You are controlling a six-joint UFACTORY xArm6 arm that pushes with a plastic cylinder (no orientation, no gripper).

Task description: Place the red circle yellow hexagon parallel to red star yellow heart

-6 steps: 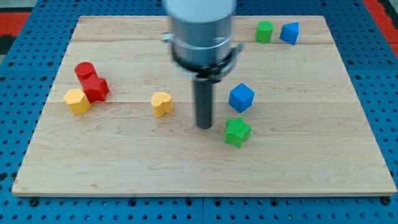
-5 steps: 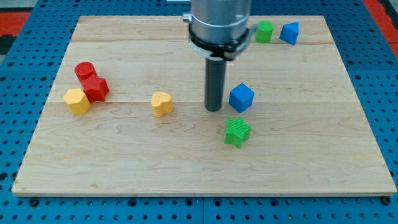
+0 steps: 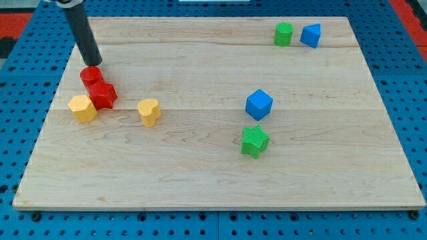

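My tip (image 3: 93, 63) is at the view's upper left, just above the red circle (image 3: 91, 75) and almost touching it. The red star (image 3: 103, 95) sits right below the circle, touching it. The yellow hexagon (image 3: 82, 108) lies against the star's lower left. The yellow heart (image 3: 149, 111) stands apart, to the right of the star.
A blue cube (image 3: 259, 104) and a green star (image 3: 254, 141) sit right of centre. A green cylinder (image 3: 283, 33) and a blue triangular block (image 3: 309, 35) are at the top right. The wooden board (image 3: 220, 190) ends at a blue pegboard surround.
My tip has moved from the board's middle, beside the blue cube, to the upper left above the red circle. The yellow heart has shifted left, closer to the red star.
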